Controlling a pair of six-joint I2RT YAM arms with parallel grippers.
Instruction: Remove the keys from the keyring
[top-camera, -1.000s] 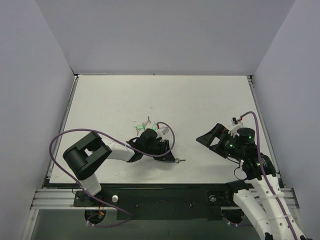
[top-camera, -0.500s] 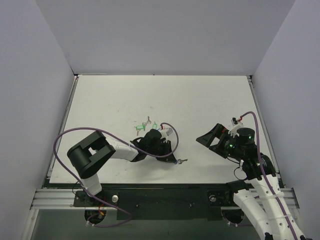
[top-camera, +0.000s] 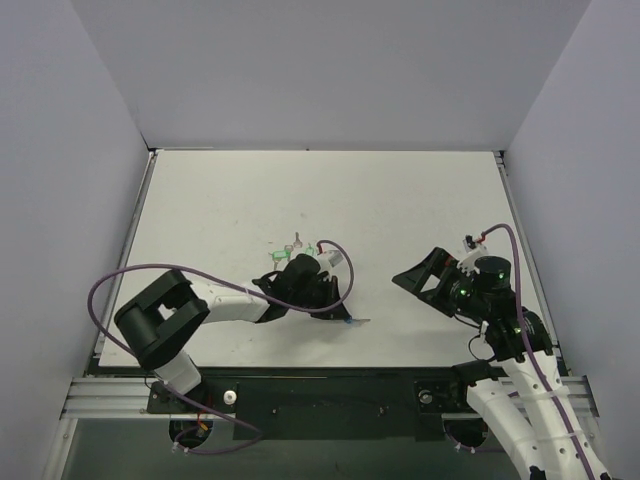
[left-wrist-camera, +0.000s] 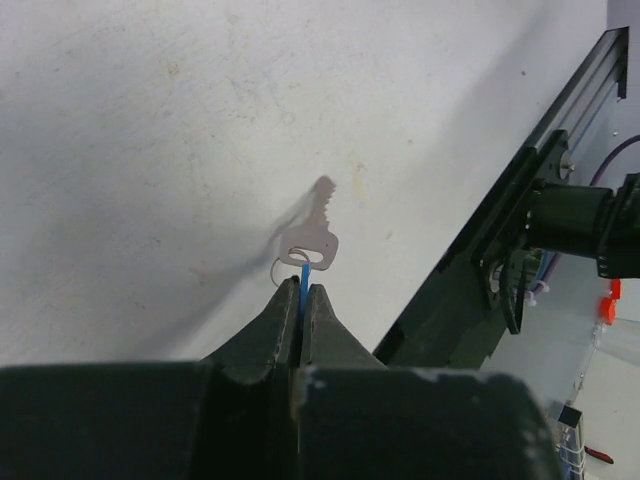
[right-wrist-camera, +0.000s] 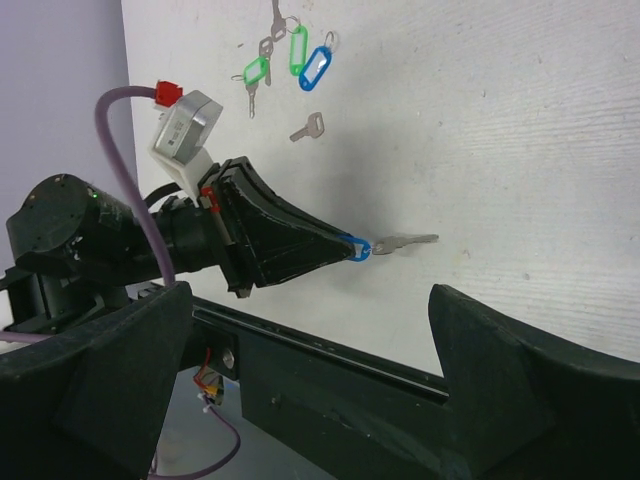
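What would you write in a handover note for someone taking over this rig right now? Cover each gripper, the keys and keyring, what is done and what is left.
Left gripper: shut on the keyring by its blue tag, near the front edge of the table.
Right gripper: open, empty, off to the right.
Key: on the ring, sticking out ahead of the left jaws.
Done: keyring gripped.
Left: probably take the key with the right gripper and work it off the ring.
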